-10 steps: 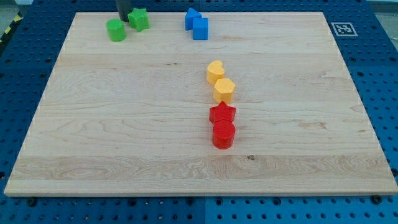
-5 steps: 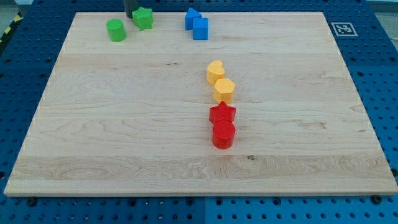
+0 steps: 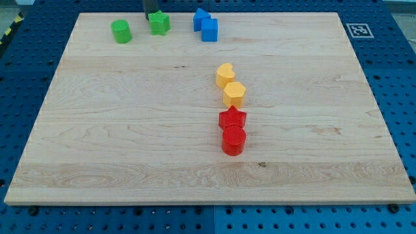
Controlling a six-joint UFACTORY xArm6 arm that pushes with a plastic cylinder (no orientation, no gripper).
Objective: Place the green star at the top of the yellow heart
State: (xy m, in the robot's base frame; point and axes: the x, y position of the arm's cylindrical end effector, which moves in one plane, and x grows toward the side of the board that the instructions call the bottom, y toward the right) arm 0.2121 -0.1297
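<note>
The green star (image 3: 158, 24) lies near the board's top edge, left of centre. My tip (image 3: 150, 16) touches the star's upper left side, at the top of the view. The yellow heart (image 3: 225, 74) lies near the board's middle, well to the lower right of the star. A yellow hexagon (image 3: 234, 94) sits right below the heart, touching it.
A green cylinder (image 3: 121, 31) lies left of the star. Two blue blocks (image 3: 206, 26) sit together right of the star. A red star (image 3: 232, 119) and a red block (image 3: 233, 140) continue the column below the yellow hexagon. The wooden board (image 3: 97, 130) ends just above my tip.
My tip has moved to the right along the top edge, pushing the green star right and away from the green cylinder. The other blocks have not moved.
</note>
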